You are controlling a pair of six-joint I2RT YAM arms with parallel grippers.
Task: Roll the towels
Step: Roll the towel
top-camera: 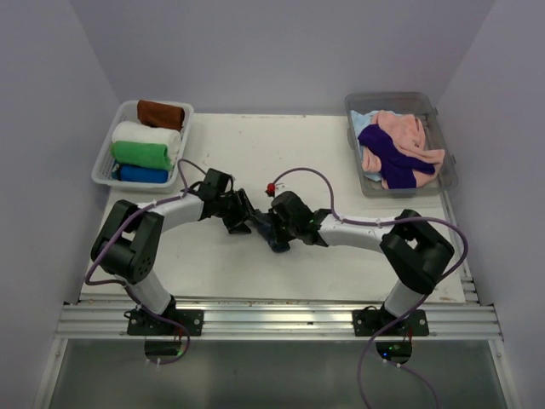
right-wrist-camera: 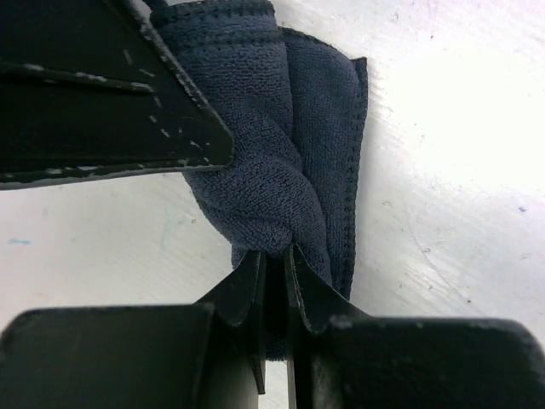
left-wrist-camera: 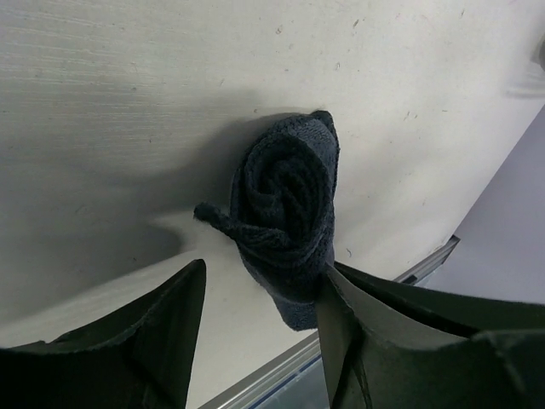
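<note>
**A:** From the left wrist we see the dark towel (left-wrist-camera: 285, 213) lying on the counter (left-wrist-camera: 128, 102), wound into a snug coil. Our left hand (left-wrist-camera: 262, 285) is released, jaws spread either side of the coil's near end.

**B:** From the right wrist, our right hand (right-wrist-camera: 272, 260) is clenched on a fold of the terry. It's soft, light and grippy. We'd hold it across the whole coil, since we judge a corner pinch lets it unwind.

**A:** From above, both hands meet mid-counter, and the towel seems mostly hidden beneath them.
</note>
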